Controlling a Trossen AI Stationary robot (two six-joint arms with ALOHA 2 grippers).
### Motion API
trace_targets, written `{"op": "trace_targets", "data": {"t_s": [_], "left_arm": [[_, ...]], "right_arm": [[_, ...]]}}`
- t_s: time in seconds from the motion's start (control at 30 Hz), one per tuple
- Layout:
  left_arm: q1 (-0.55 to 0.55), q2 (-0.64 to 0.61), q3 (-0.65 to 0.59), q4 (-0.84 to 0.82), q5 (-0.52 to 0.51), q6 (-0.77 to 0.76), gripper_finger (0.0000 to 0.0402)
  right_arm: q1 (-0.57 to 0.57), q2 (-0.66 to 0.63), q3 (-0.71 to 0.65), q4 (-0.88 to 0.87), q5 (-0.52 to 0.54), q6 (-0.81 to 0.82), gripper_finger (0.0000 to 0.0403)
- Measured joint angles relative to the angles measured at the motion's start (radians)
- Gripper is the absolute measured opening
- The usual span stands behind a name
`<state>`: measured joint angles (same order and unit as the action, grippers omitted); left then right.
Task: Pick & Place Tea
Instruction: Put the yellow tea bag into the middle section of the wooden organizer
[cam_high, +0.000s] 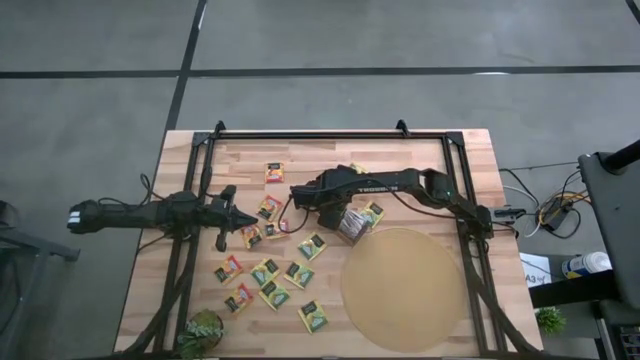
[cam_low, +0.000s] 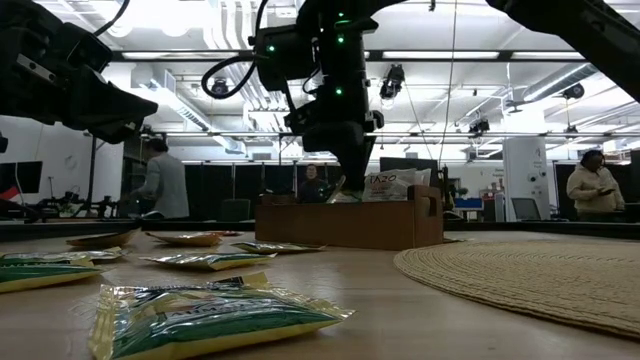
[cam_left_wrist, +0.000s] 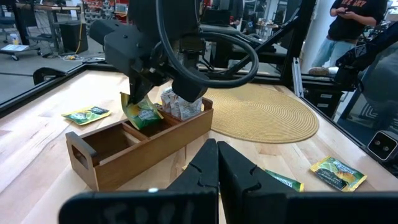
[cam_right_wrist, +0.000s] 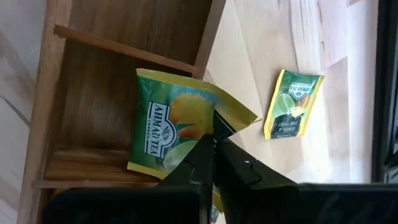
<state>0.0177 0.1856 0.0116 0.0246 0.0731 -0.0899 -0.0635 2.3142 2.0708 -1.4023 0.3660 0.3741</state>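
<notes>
My right gripper (cam_right_wrist: 214, 148) hangs over the brown wooden box (cam_left_wrist: 143, 149) near the table's middle, shut on a green-yellow tea sachet (cam_right_wrist: 171, 127). The sachet dips into the box's middle compartment (cam_right_wrist: 106, 93). The compartment nearest the round mat holds white sachets (cam_left_wrist: 181, 103). Several more tea sachets (cam_high: 270, 272) lie flat on the table left of and nearer than the box. My left gripper (cam_high: 246, 220) waits shut at the table's left, touching nothing. My right gripper pinches the sachet between its two fingers at one upper edge, near a corner (cam_right_wrist: 219, 124). The fingers come from above, slanting steeply down. The sachet hangs tilted below them, its lower end (cam_left_wrist: 144, 119) inside the middle compartment; whether it touches the floor, I cannot tell.
A big round woven mat (cam_high: 405, 290) lies at the near right, beside the box. A small potted plant (cam_high: 200, 335) stands at the near left corner. One sachet (cam_right_wrist: 292, 102) lies on the table close to the box's long side. People stand in the room beyond the table.
</notes>
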Motion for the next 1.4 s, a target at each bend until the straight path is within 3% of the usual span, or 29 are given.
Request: {"op": "trace_targets", "data": {"t_s": [0.53,1.1,1.4], "left_arm": [[0.0,0.0,0.0,0.0,0.0,0.0,0.0],[0.0,0.0,0.0,0.0,0.0,0.0,0.0],[0.0,0.0,0.0,0.0,0.0,0.0,0.0]], "right_arm": [[0.0,-0.007,0.0,-0.007,-0.033,0.019,0.0135],[-0.007,-0.044,0.001,-0.018,-0.037,0.023,0.0149],[-0.029,-0.13,0.001,-0.061,-0.034,0.024,0.0148]]}}
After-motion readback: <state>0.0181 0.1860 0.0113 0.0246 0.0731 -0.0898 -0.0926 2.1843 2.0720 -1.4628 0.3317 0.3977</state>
